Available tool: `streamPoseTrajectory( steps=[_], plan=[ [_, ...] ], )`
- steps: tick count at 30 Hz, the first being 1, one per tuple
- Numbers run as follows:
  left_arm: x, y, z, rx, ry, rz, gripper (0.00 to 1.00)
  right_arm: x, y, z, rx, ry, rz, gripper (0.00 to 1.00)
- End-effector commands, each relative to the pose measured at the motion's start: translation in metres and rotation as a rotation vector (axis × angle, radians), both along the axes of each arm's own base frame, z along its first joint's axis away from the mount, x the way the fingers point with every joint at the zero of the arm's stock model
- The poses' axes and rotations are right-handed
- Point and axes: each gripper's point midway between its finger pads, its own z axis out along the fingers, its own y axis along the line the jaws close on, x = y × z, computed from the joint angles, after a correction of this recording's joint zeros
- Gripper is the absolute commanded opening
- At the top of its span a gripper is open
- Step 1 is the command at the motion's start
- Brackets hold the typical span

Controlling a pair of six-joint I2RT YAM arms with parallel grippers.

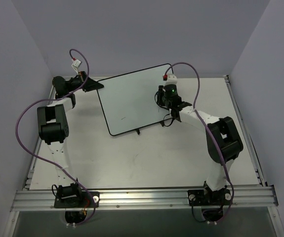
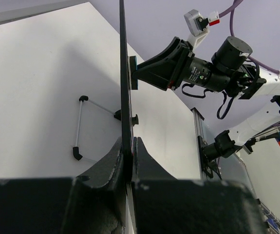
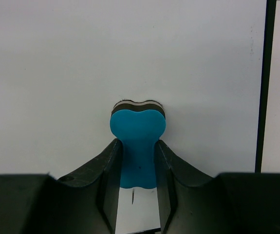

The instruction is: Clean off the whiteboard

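While the left gripper [image 1: 92,85] is clamped on the thin frame at the board's 10 o'clock corner, the whiteboard [image 1: 132,101] sits toward 12 o'clock on the table [image 1: 146,163], turned askew to the table's edges. Its face is glossy white inside a narrow black frame with rounded corners. Two small black feet [image 1: 138,131] show along its 6 o'clock edge, and a tiny dark mark lies near the 7 o'clock corner. The right gripper [image 1: 161,95], at the board's 3 o'clock side, is closed around a blue eraser [image 3: 138,141], whose dark pad meets the white surface.
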Motion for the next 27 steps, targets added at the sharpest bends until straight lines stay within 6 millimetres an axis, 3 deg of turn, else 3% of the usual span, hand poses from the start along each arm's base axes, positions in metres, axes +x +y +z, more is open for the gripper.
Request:
streamPoseTrajectory(
  steps=[1, 7, 8, 15, 23, 27],
  plan=[
    [-0.014, -0.002, 0.037, 0.071, -0.309, -0.026, 0.02, 0.009, -0.010, 0.003, -0.035, 0.005, -0.013, 0.00],
    [-0.014, -0.002, 0.037, 0.071, -0.309, -0.026, 0.02, -0.005, -0.003, -0.034, -0.016, 0.082, 0.020, 0.00],
    [-0.015, -0.002, 0.038, 0.072, -0.310, -0.028, 0.02, -0.017, -0.004, -0.050, -0.018, 0.112, 0.020, 0.00],
    [-0.014, -0.002, 0.038, 0.070, -0.311, -0.024, 0.02, -0.057, 0.005, -0.084, -0.005, 0.141, 0.032, 0.00],
    [-0.015, -0.002, 0.039, 0.071, -0.315, -0.024, 0.02, -0.071, 0.013, -0.082, 0.007, 0.128, 0.029, 0.00],
    [-0.015, -0.002, 0.040, 0.071, -0.315, -0.024, 0.02, -0.054, -0.015, -0.069, 0.011, 0.115, -0.041, 0.00]
  ],
)
